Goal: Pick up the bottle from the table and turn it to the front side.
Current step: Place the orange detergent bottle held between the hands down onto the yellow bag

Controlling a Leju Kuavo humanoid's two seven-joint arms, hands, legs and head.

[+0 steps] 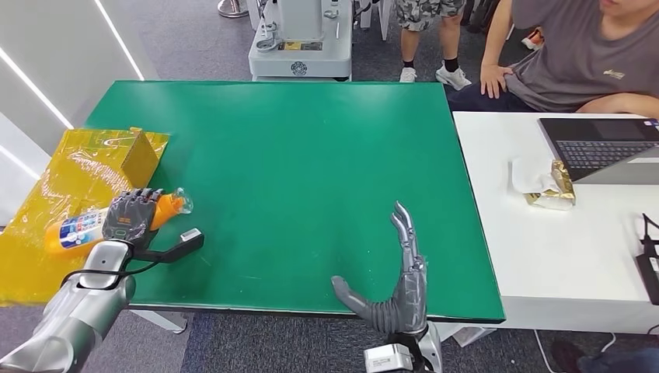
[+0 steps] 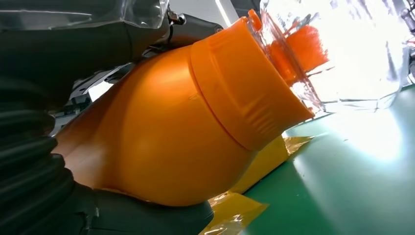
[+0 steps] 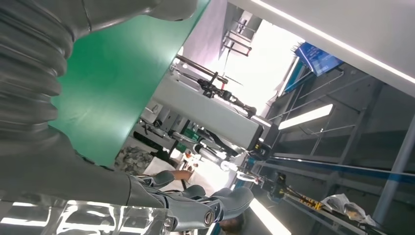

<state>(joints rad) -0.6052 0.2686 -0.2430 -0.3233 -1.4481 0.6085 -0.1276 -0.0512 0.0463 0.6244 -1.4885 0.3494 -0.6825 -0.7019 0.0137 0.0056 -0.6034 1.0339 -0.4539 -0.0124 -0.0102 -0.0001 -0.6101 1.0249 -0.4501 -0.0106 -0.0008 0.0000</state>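
Head view: left hand wrapped over an orange bottle at the near left edge of the green table, fingers closed around its middle. Bottle lying on its side across a yellow plastic sheet, white and blue label toward the left, clear cap pointing right over the green. Right hand raised upright at the near edge of the table, right of centre, fingers straight and close together, thumb spread out to the left, holding nothing. Beyond the white side table on the right, a seated person; on it, a laptop.

Left wrist view: bottle's orange shoulder and clear cap up close, dark fingers pressed against its body, yellow sheet and green table just beneath.

Right wrist view: right hand's fingers extended, holding nothing, green table edge alongside.
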